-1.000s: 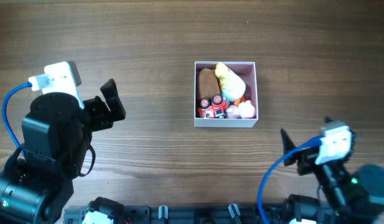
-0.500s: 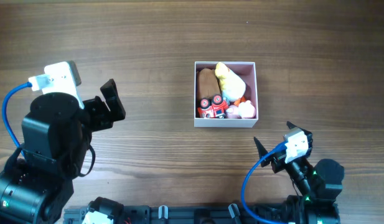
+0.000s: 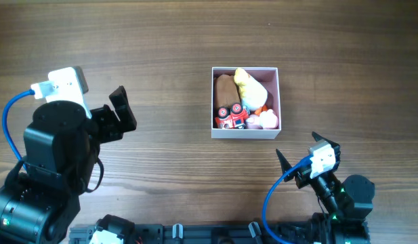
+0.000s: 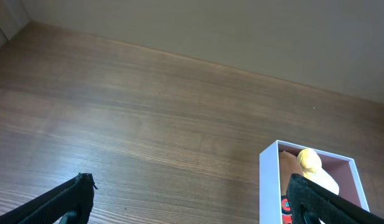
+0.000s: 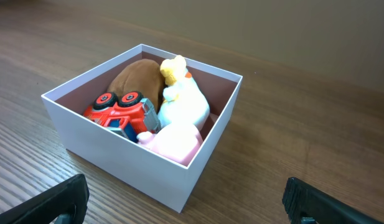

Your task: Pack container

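Note:
The container (image 3: 246, 133), a small white square box with a pale pink inside, sits right of the table's centre. It holds a brown plush (image 3: 225, 91), a yellow-and-white duck (image 3: 249, 87), a red toy car (image 3: 230, 116) and a pink toy (image 3: 268, 120). My left gripper (image 3: 122, 108) is open and empty, well to the left of the box. My right gripper (image 3: 297, 148) is open and empty, just in front of the box's near right corner. The right wrist view shows the box (image 5: 117, 168) close up, between the open jaws (image 5: 183, 199). The left wrist view shows its left wall (image 4: 268, 186).
The wooden table (image 3: 161, 54) surrounds the box. The left arm's raised wrist and forearm fill the front left corner. The right arm's wrist (image 3: 344, 203) and blue cable (image 3: 276, 193) sit at the front right edge.
The right arm has drawn in to the left and now points at the box's near right corner. It has been still for the last half second. The left arm and box have not moved.

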Robot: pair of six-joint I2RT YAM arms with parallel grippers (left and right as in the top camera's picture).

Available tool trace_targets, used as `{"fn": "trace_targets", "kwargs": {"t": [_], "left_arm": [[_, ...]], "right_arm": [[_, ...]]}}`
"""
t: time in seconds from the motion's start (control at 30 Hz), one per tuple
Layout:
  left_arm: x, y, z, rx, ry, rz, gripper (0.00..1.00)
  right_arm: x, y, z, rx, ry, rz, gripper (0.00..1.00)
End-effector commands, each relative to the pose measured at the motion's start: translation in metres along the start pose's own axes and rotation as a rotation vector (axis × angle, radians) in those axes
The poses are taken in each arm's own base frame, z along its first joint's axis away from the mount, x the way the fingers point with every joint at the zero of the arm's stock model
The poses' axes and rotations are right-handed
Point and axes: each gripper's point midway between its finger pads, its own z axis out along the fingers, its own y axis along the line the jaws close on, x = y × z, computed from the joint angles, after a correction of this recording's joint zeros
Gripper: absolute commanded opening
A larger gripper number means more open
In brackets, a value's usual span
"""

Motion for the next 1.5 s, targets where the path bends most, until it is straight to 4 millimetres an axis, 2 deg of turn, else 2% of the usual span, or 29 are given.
{"fn": "trace_targets", "kwargs": {"t": [0.0,0.13,0.23,0.3,0.43,0.63,0.77,0.87,1.03,1.47], "left_arm": [[-0.001,0.003,0.0,-0.012,-0.007,-0.018,1.0],[0.002,0.006,-0.001,-0.025,0.003,-0.005,1.0],[0.012,0.033,-0.01,-0.096,0.015,-0.041,1.0],[0.023,0.042,-0.009,-0.088,0.024,-0.085,1.0],[0.063,0.059,0.015,-0.024,-0.037,-0.201,1.0],[0.143,0.06,0.059,0.1,-0.134,-0.204,1.0],[0.184,0.056,0.084,0.166,-0.121,-0.193,1.0],[0.203,0.049,0.092,0.205,-0.11,-0.173,1.0],[0.224,0.046,0.101,0.231,-0.092,-0.159,1.0],[0.222,0.046,0.1,0.232,-0.107,-0.159,1.0]], "right_arm": [[-0.002,0.004,0.0,-0.017,-0.015,-0.012,1.0],[-0.002,0.004,0.0,-0.017,-0.015,-0.012,1.0],[-0.002,0.004,0.0,-0.017,-0.015,-0.012,1.0],[-0.002,0.004,0.0,-0.017,-0.015,-0.012,1.0],[-0.002,0.004,0.0,-0.017,-0.015,-0.013,1.0],[-0.002,0.004,0.0,-0.017,-0.015,-0.013,1.0],[-0.002,0.004,0.0,-0.017,-0.015,-0.012,1.0],[-0.002,0.004,0.0,-0.017,-0.015,-0.012,1.0],[-0.002,0.004,0.0,-0.017,-0.015,-0.012,0.99],[-0.002,0.004,0.0,-0.017,-0.015,-0.012,1.0]]}}
